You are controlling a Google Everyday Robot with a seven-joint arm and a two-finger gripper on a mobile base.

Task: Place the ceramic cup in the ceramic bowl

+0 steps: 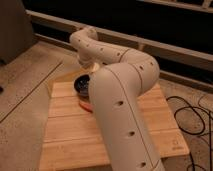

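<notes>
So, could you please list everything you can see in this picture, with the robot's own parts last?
bowl: one, dark, on the far left part of the wooden table, partly hidden by the arm.
orange thing: one, orange-red, on the table just in front of the bowl, partly hidden by the arm; I cannot tell what it is.
wooden table: one, light wood slats, centre of the view.
cables: a few, black, on the floor to the right of the table.
floor: speckled grey, around the table.
arm: one, cream-white, curving from the lower middle up over the bowl.
gripper: one, partly hidden behind the arm above the bowl, shut; the cup is not in sight.
</notes>
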